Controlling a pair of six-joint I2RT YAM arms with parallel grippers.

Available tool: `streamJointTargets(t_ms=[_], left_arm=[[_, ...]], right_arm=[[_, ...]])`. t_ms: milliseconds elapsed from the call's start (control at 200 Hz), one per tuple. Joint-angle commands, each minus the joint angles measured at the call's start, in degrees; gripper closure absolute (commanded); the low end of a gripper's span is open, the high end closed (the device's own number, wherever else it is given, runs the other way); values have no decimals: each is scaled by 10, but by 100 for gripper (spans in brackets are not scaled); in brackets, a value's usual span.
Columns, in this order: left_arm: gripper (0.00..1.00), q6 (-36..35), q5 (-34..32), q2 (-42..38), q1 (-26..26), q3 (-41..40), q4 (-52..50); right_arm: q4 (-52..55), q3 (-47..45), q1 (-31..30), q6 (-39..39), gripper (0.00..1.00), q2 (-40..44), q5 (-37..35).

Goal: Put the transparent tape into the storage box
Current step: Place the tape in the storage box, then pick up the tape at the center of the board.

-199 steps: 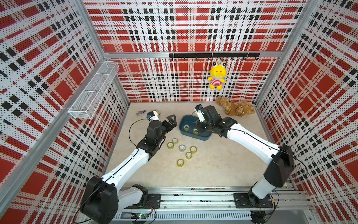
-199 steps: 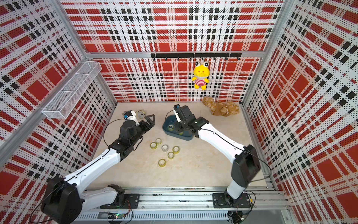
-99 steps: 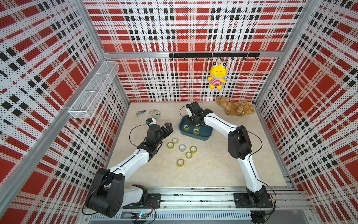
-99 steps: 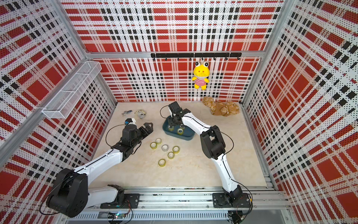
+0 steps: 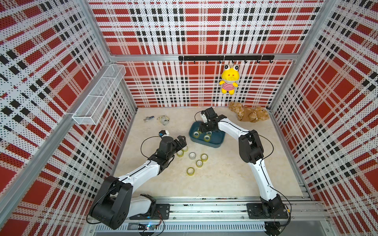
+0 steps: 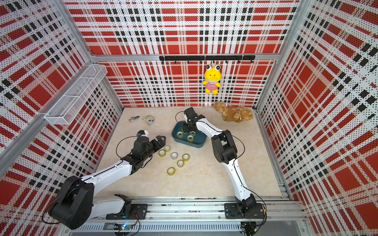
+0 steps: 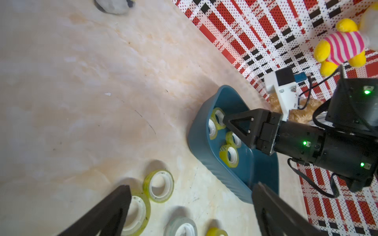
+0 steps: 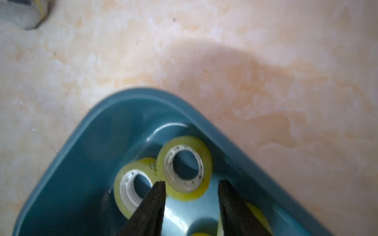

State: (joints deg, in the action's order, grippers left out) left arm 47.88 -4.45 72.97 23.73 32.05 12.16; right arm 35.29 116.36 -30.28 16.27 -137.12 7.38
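The right pincer (image 8: 192, 181) hangs over the left end of the box (image 8: 81, 134), jaws apart and nothing between them. A tilted roll (image 8: 185, 165) sits just beyond the tips and seems to rest against a second roll (image 8: 133, 183). I judge this to be the drop into the box. The clean finish is a straight lift with the jaws held wide, so that neither finger catches the tilted roll or nudges the box wall.

The left pincer (image 7: 192, 186) is also spread wide, low over the two leftmost of the loose rolls (image 5: 180, 153). Those two lie very close together. It should centre on one only and close once the neighbour is outside the pads, or both may shift.

The tape comes as small rings of yellowish clear film wound on white plastic cores with a wide hole. Four rolls show inside the box in the left wrist view, some flat and some on edge. Six loose rolls lie flat on the surface (image 5: 214, 173), just near-left of the box. One of them, the grey roll (image 5: 192, 155), looks paler than the rest.
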Motion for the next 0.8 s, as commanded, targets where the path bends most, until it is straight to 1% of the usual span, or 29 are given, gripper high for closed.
streamJointTargets(t_ms=[0, 205, 406, 561, 797], left_arm=[[1, 6, -30, -13, 30, 19, -10], [1, 35, -74, -53, 74, 6, -14], [0, 41, -91, -79, 97, 4, -22], [1, 46, -101, -74, 112, 7, -27], [1, 53, -115, -67, 121, 1, -14]], right_arm=[[-27, -50, -5, 1, 50, 106, -12], [-43, -171, -5, -2, 49, 264, -33], [-84, -339, -6, 19, 49, 404, -30], [-105, -457, -9, 31, 50, 488, -29], [-131, -592, -21, 71, 51, 579, -45]])
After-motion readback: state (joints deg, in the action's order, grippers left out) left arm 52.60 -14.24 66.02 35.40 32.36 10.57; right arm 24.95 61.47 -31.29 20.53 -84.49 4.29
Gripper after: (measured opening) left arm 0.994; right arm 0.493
